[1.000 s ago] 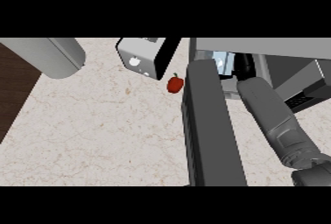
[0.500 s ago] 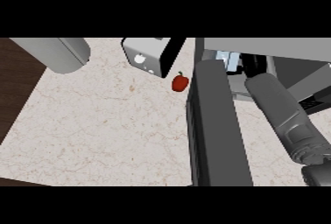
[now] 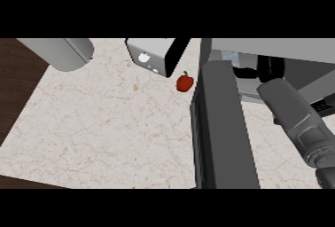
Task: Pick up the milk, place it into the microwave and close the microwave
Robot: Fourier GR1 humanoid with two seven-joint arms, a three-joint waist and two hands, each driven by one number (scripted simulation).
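Your microwave [image 3: 262,46] sits at the upper right of the counter, its dark door [image 3: 222,128] swung wide open toward you, seen edge-on. Inside the opening a pale bluish bit may be the milk [image 3: 230,55]; you cannot tell its pose.

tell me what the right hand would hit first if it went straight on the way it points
Likely the inner wall of the open microwave. The right hand already points into its cavity, with a pale object just left of that line. Depth is unclear.

A pepper [image 3: 185,83] lies left of the microwave door [image 3: 222,133].
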